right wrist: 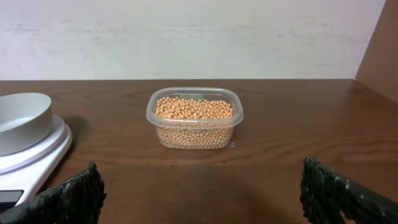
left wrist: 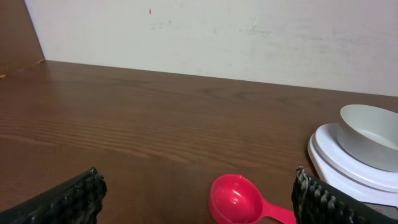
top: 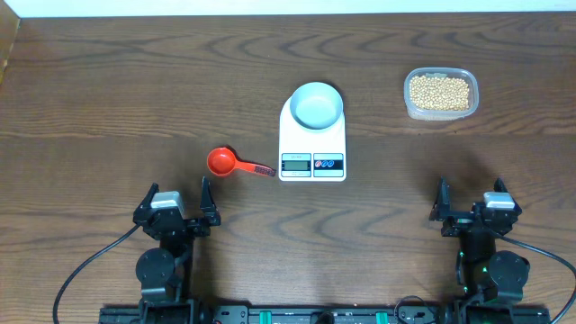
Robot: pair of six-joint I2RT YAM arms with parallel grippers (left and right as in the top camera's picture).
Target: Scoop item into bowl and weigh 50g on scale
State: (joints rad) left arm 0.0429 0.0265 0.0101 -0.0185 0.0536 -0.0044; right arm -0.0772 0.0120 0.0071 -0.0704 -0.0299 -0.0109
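The white scale (top: 312, 144) sits at the table's middle with the pale blue-grey bowl (top: 316, 104) on it; the bowl looks empty. Both show in the left wrist view, scale (left wrist: 348, 163) and bowl (left wrist: 370, 127), and in the right wrist view, scale (right wrist: 37, 155) and bowl (right wrist: 22, 121). Tan beans (top: 439, 91) fill a clear plastic tub (top: 409, 105) at the far right, centred in the right wrist view (right wrist: 194, 108). A red scoop (top: 221, 162) lies left of the scale, just ahead of my open left gripper (left wrist: 199, 199). My left gripper (top: 175, 206) and right gripper (top: 471, 200) rest open and empty near the front edge.
A pale wall runs along the table's far edge (top: 288, 7). The dark wood table (top: 135, 90) is bare to the left of the scoop and between the scale and the tub. Black cables trail from both grippers at the front.
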